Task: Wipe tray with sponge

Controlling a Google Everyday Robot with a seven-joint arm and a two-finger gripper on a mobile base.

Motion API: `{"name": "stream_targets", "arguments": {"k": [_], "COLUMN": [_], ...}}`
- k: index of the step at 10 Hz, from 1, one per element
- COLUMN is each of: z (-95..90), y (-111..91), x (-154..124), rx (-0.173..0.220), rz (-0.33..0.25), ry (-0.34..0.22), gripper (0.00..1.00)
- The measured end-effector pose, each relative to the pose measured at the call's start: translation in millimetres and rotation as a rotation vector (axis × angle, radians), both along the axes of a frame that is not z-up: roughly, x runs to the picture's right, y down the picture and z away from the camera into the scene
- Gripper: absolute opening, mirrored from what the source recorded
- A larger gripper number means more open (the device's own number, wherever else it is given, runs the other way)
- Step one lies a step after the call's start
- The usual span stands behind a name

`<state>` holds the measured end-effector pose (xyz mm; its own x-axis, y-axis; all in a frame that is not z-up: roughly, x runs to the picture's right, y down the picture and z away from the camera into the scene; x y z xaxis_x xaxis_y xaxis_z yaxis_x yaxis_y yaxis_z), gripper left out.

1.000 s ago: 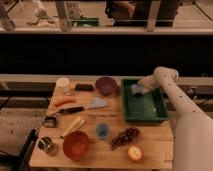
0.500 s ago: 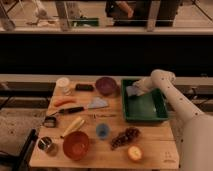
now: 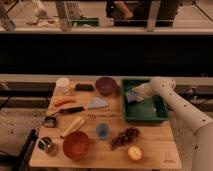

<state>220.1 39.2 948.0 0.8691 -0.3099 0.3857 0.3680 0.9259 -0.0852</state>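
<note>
Over the left half of the tray (image 3: 147, 119), your claw (image 3: 136, 93) points steeply down, tilted leftward, closed on the sponge (image 3: 130, 96). The sponge sits at the claw's tip, low inside the tray and close to its left wall; whether it touches the floor is unclear. Behind the claw, your white arm (image 3: 175, 102) bends at a rounded joint near the tray's back rim, then slopes to the lower right, beyond the tabletop (image 3: 160, 150).

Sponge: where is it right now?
In the camera view, right of centre: the sponge is inside the tray, near its rear-left corner, at the tip of the gripper and just right of the purple bowl.
</note>
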Motion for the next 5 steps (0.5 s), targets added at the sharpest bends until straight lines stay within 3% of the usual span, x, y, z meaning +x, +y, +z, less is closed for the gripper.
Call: {"name": "stream_targets", "arguments": {"k": [5], "z": [-29.4], "y": [39.8], "x": [8.0], "rx": [-0.027], "rz": [-0.001], "ry": [0.034], "gripper": [0.0]}}
